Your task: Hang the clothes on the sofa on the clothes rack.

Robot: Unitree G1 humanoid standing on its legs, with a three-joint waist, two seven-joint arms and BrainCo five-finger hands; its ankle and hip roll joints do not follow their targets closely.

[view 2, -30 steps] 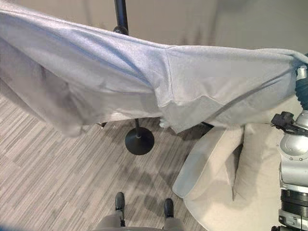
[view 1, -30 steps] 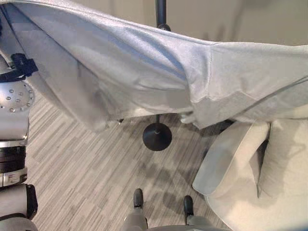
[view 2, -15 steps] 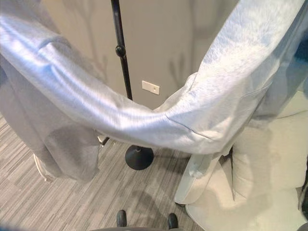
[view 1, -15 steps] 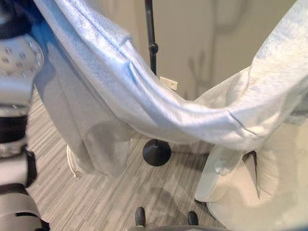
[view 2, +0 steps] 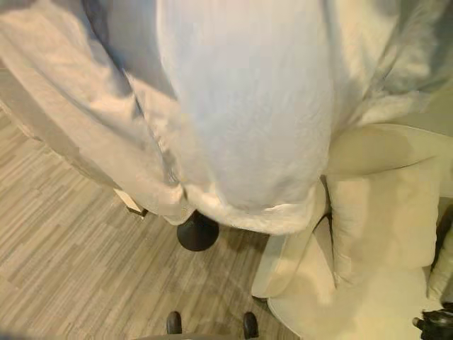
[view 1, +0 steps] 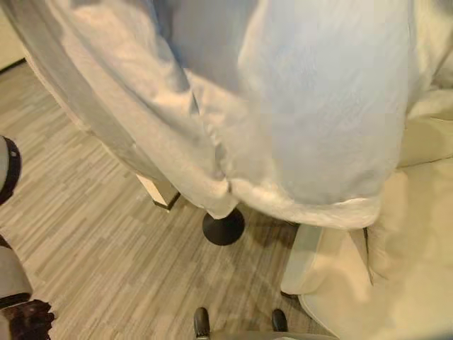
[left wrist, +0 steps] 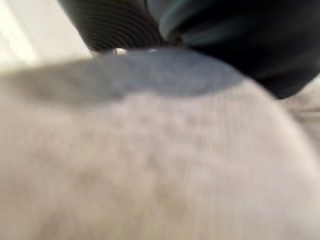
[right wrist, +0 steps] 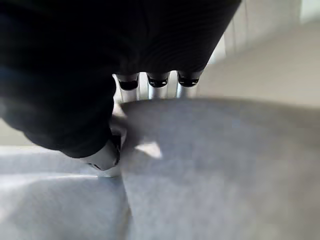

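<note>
Above the rack base (view 1: 224,228) and sofa (view 2: 368,234), grey garment (view 1: 311,106) hangs lifted, clear of the cushions. Right hand (right wrist: 150,82) pinches the cloth; left hand's (left wrist: 150,25) grip can't be read. Pickup done; hanging on rack not yet done.

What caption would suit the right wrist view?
Right hand pinching a fold of the light grey knit garment between fingers and thumb.
</note>
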